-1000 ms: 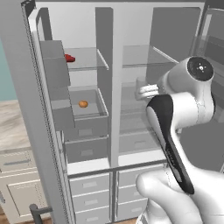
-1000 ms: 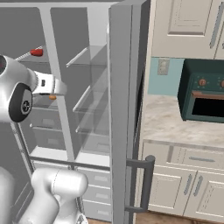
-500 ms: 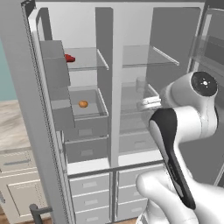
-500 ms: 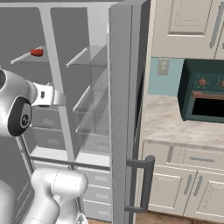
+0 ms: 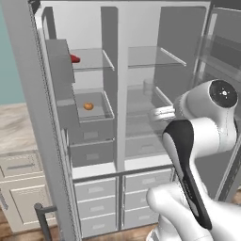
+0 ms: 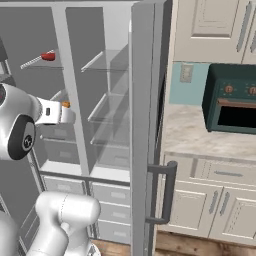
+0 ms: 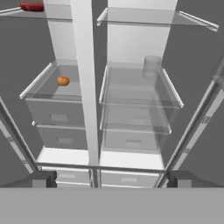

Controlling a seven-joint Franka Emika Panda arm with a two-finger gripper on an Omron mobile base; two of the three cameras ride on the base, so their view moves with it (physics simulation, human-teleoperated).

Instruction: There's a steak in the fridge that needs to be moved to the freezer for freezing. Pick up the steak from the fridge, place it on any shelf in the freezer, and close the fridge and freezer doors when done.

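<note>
The steak (image 5: 74, 59) (image 6: 48, 56) (image 7: 31, 7), a small red slab, lies on the top clear shelf of the freezer (image 5: 92, 132), the narrower left half with grey box bins. The wider fridge (image 5: 146, 136) stands right of the white divider. Both tall grey doors stand open: the freezer door (image 5: 28, 117) on the left, the fridge door (image 6: 145, 125) on the right. My gripper (image 5: 157, 113) (image 6: 65, 114) (image 7: 112, 179) hovers in front of the fridge's middle shelves, well below and right of the steak. It is open, with nothing between its fingertips (image 7: 43, 178).
A small round orange item (image 5: 88, 106) (image 7: 63, 80) sits in the freezer's clear bin. A clear glass (image 7: 152, 66) stands on a fridge shelf. Right of the fridge door, a dark green toaster oven (image 6: 232, 100) rests on a counter over beige cabinets (image 6: 220, 210).
The hand has sunk slightly in front of the fridge shelves while the arm's big joint swung right and down. The jaws stayed wide open; the steak has not moved.
</note>
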